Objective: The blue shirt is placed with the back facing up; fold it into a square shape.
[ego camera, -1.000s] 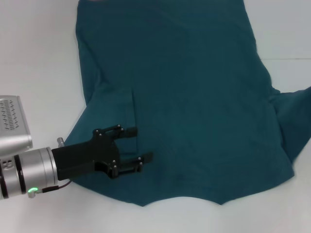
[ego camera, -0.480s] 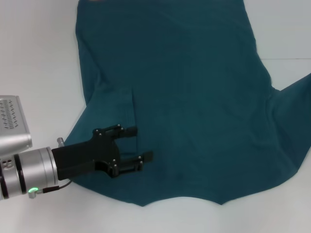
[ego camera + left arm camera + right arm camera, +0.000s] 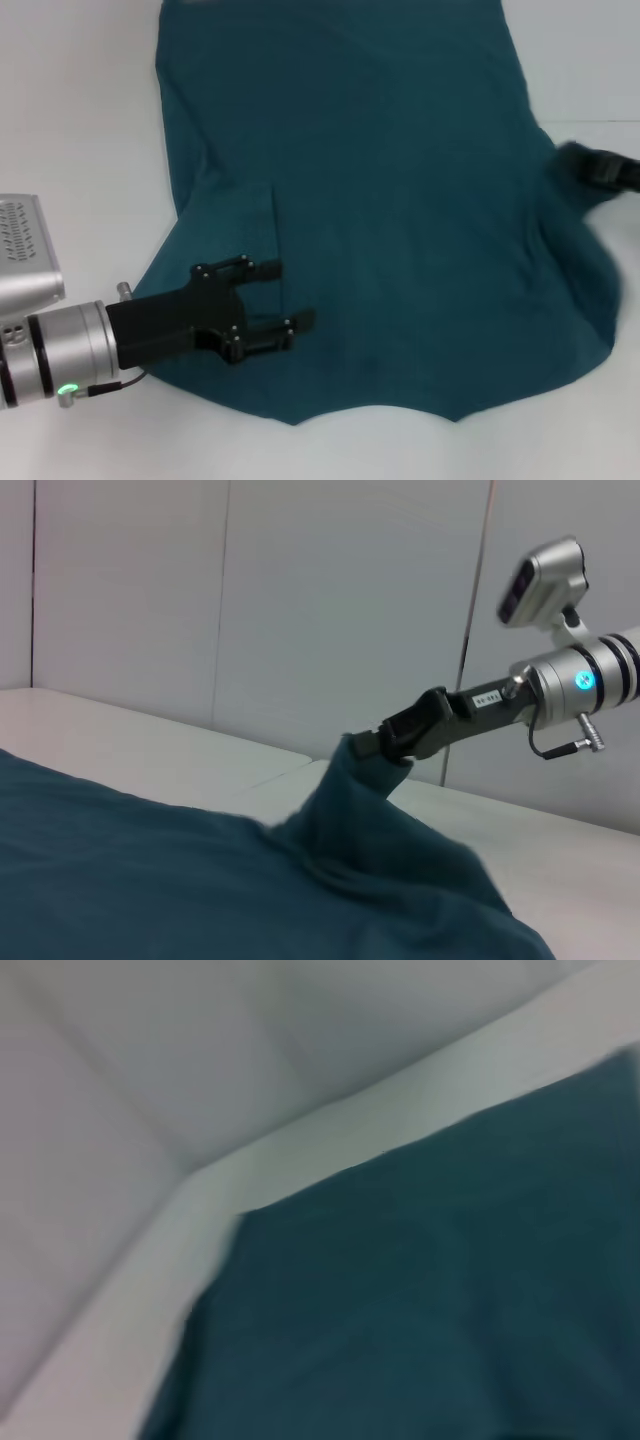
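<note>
Our left gripper (image 3: 285,296) hovers, jaws spread, over the near-left part of the blue shirt (image 3: 390,210), a soft matte cotton sheet lying plain side up on the smooth white desk (image 3: 80,120). On the right, our right gripper (image 3: 385,742) has its jaws pinched on the shirt's edge, raised into a peak. We judge that thin pinch could slip, or its pull could drag and wrinkle the flat body.

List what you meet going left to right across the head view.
Left arm's silver wrist → left gripper, open over the shirt's left part → blue shirt spread on the white table → right gripper at the shirt's right edge, gripping the cloth.
</note>
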`<state>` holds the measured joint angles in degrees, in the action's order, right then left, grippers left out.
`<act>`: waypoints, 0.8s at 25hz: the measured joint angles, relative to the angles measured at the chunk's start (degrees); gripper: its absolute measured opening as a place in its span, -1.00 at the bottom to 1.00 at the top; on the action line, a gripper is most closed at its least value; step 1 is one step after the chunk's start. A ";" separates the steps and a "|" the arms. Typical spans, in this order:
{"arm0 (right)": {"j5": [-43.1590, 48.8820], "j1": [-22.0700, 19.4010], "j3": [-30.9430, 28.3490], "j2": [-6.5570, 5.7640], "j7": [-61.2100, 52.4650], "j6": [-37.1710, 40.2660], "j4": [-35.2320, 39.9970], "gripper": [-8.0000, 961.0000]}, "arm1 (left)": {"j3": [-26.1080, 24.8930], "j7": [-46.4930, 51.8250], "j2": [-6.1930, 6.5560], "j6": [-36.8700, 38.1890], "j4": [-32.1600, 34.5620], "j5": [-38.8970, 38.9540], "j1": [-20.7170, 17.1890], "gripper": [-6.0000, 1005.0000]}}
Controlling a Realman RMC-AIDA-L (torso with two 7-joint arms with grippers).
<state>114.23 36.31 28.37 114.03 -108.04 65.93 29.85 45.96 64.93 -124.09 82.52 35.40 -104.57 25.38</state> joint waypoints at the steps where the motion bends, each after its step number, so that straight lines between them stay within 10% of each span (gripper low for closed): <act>1: 0.06 1.04 1.38 0.56 -0.36 0.41 -0.11 -0.94 | -0.01 0.01 0.00 -0.04 0.01 0.00 0.00 0.54; 10: 0.18 4.16 10.02 3.82 -1.96 0.29 1.91 -0.93 | -0.01 0.02 0.08 -0.38 0.01 -0.01 -0.06 0.53; 16: -0.06 2.63 9.08 2.53 -3.13 0.28 2.13 -0.48 | -0.08 0.02 0.01 -0.50 -0.04 -0.01 -0.24 0.53; 20: -0.09 1.70 8.40 2.25 -3.14 0.40 2.71 0.19 | -0.16 0.09 -0.01 -0.53 -0.07 -0.01 -0.23 0.53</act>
<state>114.14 38.00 36.77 116.28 -111.18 66.33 32.56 45.80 65.02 -124.10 82.00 35.33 -104.58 25.14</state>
